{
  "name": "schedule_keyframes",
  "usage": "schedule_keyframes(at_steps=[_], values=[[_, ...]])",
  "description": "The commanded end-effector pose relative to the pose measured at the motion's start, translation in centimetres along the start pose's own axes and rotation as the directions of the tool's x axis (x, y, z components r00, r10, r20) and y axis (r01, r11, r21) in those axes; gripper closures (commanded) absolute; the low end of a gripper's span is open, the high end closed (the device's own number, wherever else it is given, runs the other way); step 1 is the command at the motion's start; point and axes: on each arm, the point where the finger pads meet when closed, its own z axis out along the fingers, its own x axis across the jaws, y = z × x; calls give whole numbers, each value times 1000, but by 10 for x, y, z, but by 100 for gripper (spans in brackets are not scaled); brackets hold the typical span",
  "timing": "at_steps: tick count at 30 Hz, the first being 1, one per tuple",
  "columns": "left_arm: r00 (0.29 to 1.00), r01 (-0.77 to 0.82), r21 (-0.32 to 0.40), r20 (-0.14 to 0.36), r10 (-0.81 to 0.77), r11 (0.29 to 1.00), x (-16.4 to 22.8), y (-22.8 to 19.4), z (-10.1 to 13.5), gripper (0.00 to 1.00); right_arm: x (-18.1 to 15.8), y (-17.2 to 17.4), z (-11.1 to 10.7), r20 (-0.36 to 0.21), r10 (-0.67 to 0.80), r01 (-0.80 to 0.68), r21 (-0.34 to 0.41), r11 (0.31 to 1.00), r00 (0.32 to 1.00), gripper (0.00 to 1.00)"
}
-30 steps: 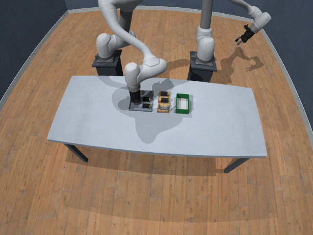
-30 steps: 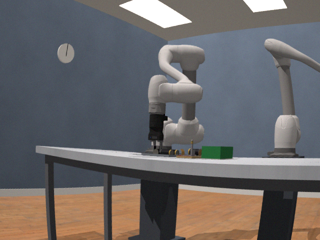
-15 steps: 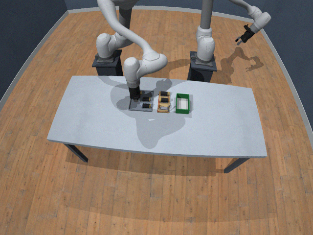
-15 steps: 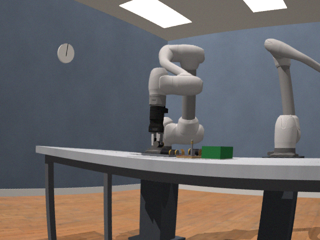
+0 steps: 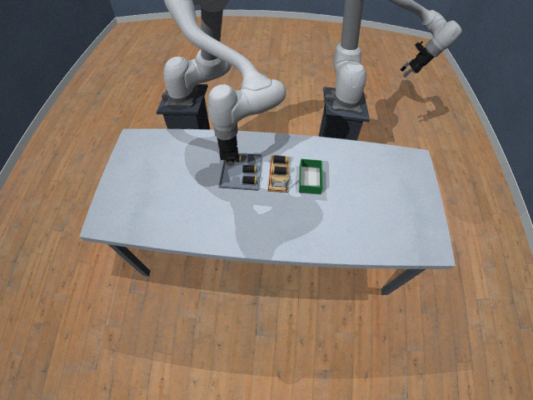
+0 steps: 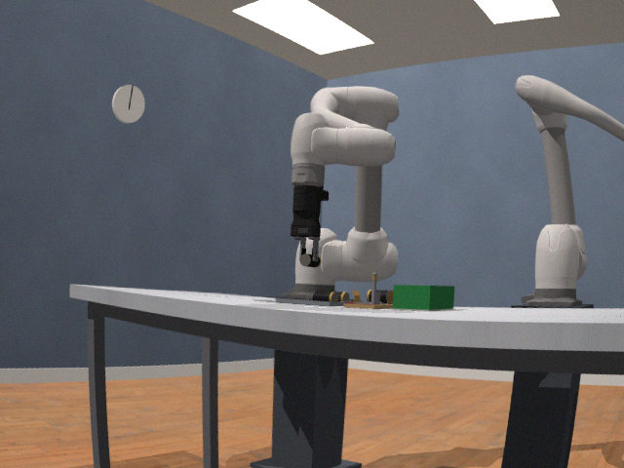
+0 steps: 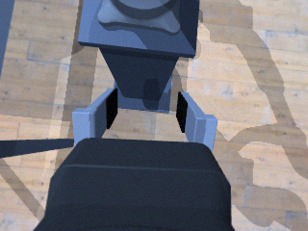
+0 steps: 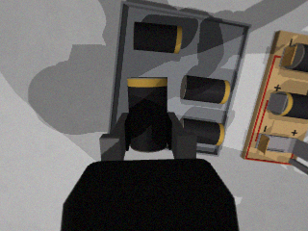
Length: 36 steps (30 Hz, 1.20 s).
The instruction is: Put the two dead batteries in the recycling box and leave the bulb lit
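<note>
Glossy white arms, black pincer (image 5: 230, 161) (image 6: 309, 260) (image 8: 148, 132).

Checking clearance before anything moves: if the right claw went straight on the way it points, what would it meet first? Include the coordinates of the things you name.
Probably the gray tray (image 5: 221, 175) (image 8: 116, 72) below, met first by the battery (image 6: 305, 259) (image 8: 147, 103) it holds, though exact depth is unclear.

Green box (image 5: 311, 189) (image 6: 423, 297); black batteries (image 8: 207, 89), gold-banded.

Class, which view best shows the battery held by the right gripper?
The right wrist view: the battery fills the space between the fingers, gold band visible. The exterior shows it small, end-on; the top mostly hides it; the left wrist lacks it.
</note>
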Motion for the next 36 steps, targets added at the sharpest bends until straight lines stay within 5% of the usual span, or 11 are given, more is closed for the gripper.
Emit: schedule_keyframes(at_steps=[1, 13, 24, 36], values=[[1000, 0, -1, -1, 0, 1000, 0, 0, -1, 0, 1, 1, -25, -1, 1, -1, 0, 1000, 1000, 43], [1000, 0, -1, -1, 0, 1000, 0, 0, -1, 0, 1, 1, -25, -1, 23, -23, 0, 1000, 1000, 43], [1000, 0, -1, -1, 0, 1000, 0, 0, -1, 0, 0, 1, -25, -1, 205, -205, 0, 979, 979, 43], [1000, 0, -1, -1, 0, 1000, 0, 0, -1, 0, 0, 1, -25, -1, 638, -638, 0, 770, 770, 43]])
